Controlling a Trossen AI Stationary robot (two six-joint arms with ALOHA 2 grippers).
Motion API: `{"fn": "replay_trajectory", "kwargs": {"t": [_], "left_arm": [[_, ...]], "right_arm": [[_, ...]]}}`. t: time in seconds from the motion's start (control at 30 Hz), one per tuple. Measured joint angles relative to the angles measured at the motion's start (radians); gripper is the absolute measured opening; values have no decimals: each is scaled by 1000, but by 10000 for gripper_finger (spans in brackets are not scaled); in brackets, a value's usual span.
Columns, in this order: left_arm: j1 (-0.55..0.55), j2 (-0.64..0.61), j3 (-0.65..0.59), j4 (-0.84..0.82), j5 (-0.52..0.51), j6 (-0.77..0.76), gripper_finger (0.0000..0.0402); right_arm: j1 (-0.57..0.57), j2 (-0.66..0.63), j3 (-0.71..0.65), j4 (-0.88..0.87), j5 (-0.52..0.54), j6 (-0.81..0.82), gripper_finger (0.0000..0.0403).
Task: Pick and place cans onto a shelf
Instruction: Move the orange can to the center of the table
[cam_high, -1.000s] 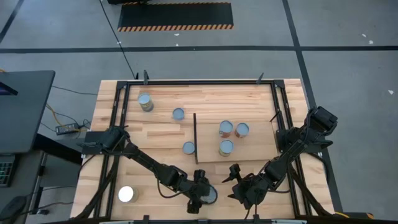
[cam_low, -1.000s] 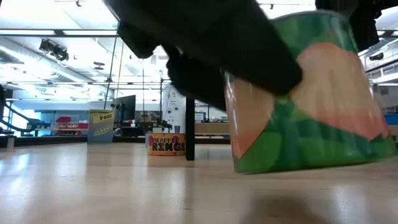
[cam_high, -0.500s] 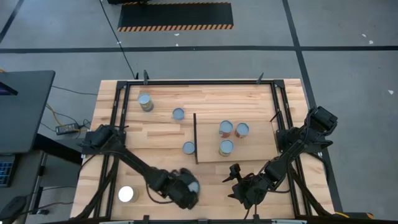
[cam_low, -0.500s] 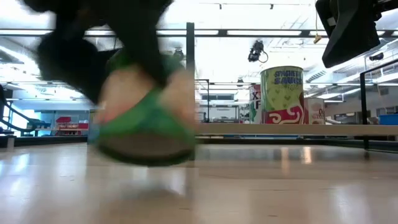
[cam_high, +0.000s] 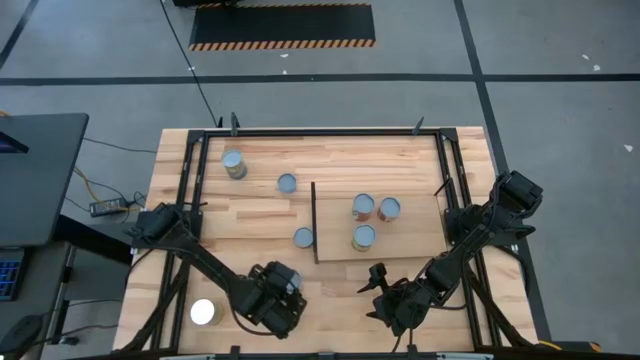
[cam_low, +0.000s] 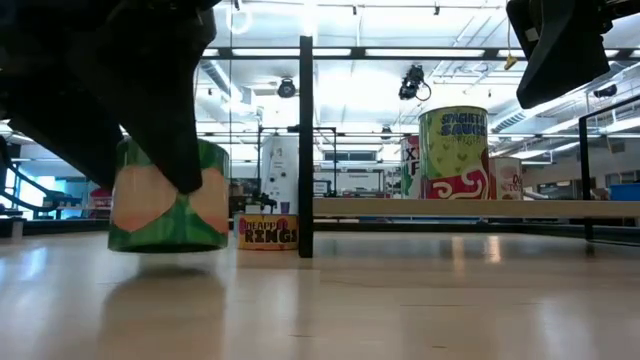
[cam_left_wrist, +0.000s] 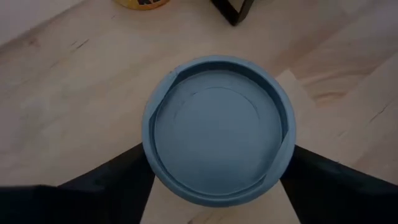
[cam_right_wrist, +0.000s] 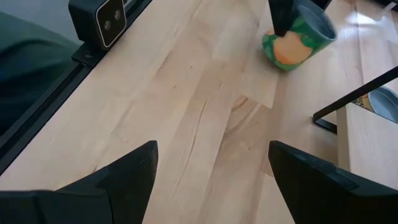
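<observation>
green can (cam_low: 168, 196) carried further left, left gripper (cam_high: 272, 300) gripping

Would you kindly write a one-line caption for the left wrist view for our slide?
Left gripper straddling a green-labelled can with a blue-grey lid, above the wooden tabletop.

Both my arms are matte black, chunky jointed links with black cabling looped along them. Left arm (cam_high: 215, 268) comes off a boxy black base at the table's left edge; right arm (cam_high: 470, 240) carries a blocky housing at its far end. My fingers (cam_right_wrist: 127, 177) are flat, dark, wedge-shaped. No readable markings or screws.
</observation>
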Motion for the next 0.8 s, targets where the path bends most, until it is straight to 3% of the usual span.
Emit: {"fn": "replay_trajectory", "kwargs": {"t": [0.13, 0.23, 0.37, 0.57, 0.8], "left_arm": [[3, 0, 0, 1, 0, 10, 353], [3, 0, 0, 9, 12, 89, 355], [3, -5, 0, 5, 113, 170, 356], [-24, -76, 0, 18, 113, 293, 356], [-45, -79, 0, -169, 116, 500, 357]], "right_arm": [[0, 0, 0, 0, 0, 0, 313], [0, 0, 0, 0, 0, 0, 313], [0, 0, 0, 0, 0, 0, 313], [-10, 0, 0, -1, 0, 17, 313], [-16, 0, 0, -1, 0, 20, 313]]}}
